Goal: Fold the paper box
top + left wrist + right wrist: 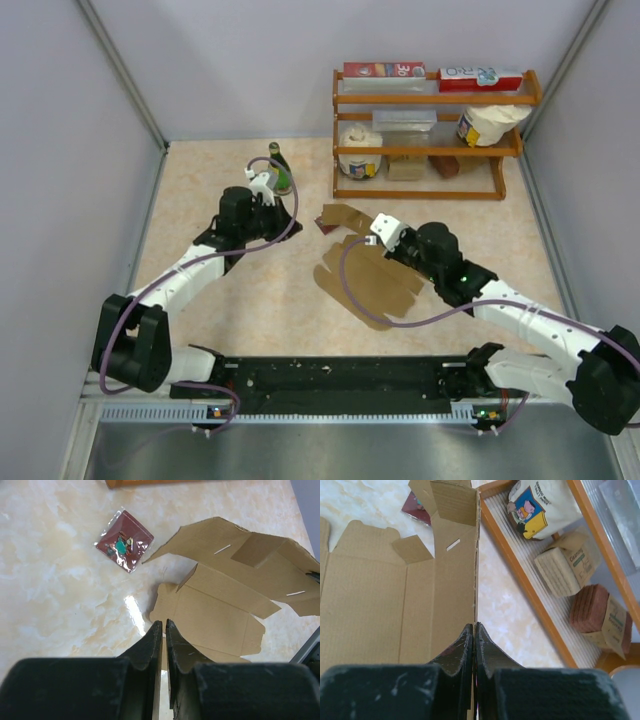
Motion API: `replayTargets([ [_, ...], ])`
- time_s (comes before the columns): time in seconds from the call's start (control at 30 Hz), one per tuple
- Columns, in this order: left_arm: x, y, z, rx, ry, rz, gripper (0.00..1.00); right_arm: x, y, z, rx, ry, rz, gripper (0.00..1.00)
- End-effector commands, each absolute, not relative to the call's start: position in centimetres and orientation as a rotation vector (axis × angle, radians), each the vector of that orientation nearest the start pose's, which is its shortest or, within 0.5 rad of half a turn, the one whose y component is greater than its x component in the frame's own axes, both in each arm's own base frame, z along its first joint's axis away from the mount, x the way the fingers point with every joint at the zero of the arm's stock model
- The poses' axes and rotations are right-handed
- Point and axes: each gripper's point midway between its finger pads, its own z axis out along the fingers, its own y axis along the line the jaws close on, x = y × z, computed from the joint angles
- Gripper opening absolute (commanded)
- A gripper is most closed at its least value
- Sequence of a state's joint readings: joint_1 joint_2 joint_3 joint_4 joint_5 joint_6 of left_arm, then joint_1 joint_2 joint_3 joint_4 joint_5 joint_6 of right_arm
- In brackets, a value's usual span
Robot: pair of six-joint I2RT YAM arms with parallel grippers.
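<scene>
Cardboard first: one paper box [372, 290], an unfolded brown sheet with rounded flaps and cut slits, lies at the centre of the tabletop [270, 310]. Its 12 o'clock part is raised off the surface.

The right gripper [374, 236] reaches in from 4 o'clock. Its jaws are pressed together on the edge of the raised panel, which in the right wrist view runs straight up from between them. The left gripper [262, 184] sits at 11 o'clock, apart from the sheet, its jaws almost together with only a thin slit and nothing between them.

One green bottle [279, 168] stands just beside the left gripper. One dark-red packet [124, 540] lies on the tabletop near the sheet's raised end, toward 11 o'clock.

One wooden rack [435, 100] at 1 o'clock has three shelves. Two printed cartons [384, 70] lie on top, and two white bags [360, 160] and two brown packets [565, 570] are among the things lower down.
</scene>
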State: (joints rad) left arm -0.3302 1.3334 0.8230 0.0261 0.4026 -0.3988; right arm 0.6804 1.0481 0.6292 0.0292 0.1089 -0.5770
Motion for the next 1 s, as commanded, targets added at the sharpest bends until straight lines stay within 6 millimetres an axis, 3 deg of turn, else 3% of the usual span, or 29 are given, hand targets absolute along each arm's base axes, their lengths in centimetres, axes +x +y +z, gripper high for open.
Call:
replayTargets([
  [0.0, 35.5, -20.2, 18.9, 0.169, 2.027, -0.860, 0.11, 30.4, 20.3, 18.6, -1.148, 1.502, -0.059, 0.00],
  [0.53, 35.6, -19.3, 18.5, 0.139, 2.033, -0.848, 0.10, 30.0, 21.7, 14.7, -1.269, 1.510, -0.006, 0.00],
  [0.97, 38.2, -20.8, 19.5, 0.134, 2.006, -0.920, 0.09, 29.6, 21.4, 12.2, -1.334, 1.522, -0.019, 0.00],
])
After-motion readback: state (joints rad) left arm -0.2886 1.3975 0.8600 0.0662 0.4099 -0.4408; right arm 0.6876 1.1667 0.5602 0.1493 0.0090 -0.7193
